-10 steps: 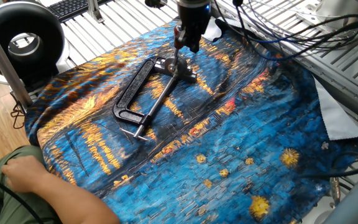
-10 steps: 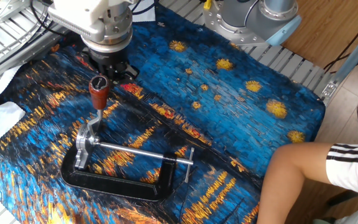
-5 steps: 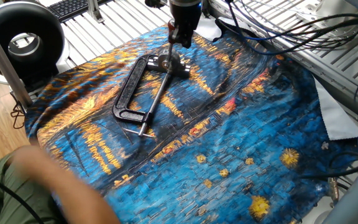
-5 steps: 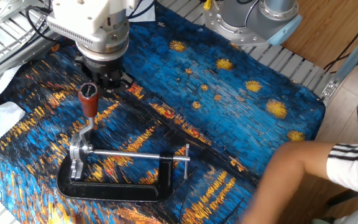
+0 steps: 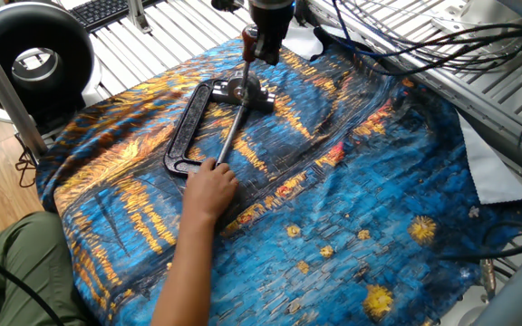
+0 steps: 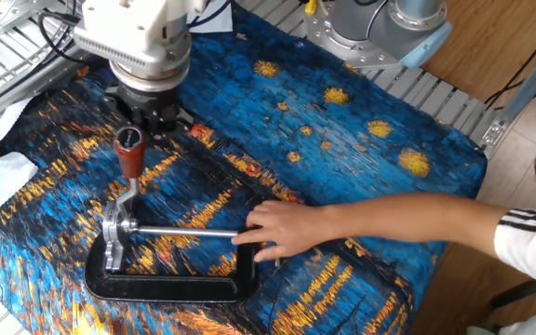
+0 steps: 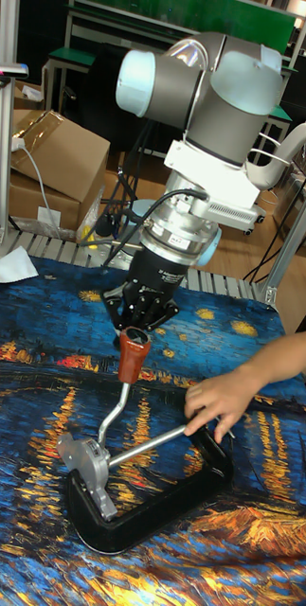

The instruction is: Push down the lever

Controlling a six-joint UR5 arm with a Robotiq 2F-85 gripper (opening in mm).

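Observation:
The lever (image 6: 127, 158) is a thin metal arm with a reddish-brown knob (image 7: 133, 350). It rises at a slant from the silver head (image 6: 113, 237) of a black clamp (image 6: 166, 285) lying on the blue painted cloth. My gripper (image 6: 153, 119) hangs just behind and above the knob, its dark fingers drawn together and shut on nothing. In the tall fixed view the gripper (image 7: 140, 320) seems to touch the knob's top. A person's hand (image 6: 285, 229) presses on the clamp's steel rod (image 6: 180, 233) near the frame's far end.
The person's forearm (image 6: 408, 219) reaches across the cloth from the side. In one fixed view the hand (image 5: 208, 188) covers the clamp's (image 5: 188, 127) lower end. Cables (image 5: 406, 45) and a slotted metal table (image 5: 152, 27) border the cloth. A black round object (image 5: 30, 59) stands at the corner.
The clamp slid and turned a little with the gripper and knob. A person's hand came in from the side and now rests on the clamp's rod end.

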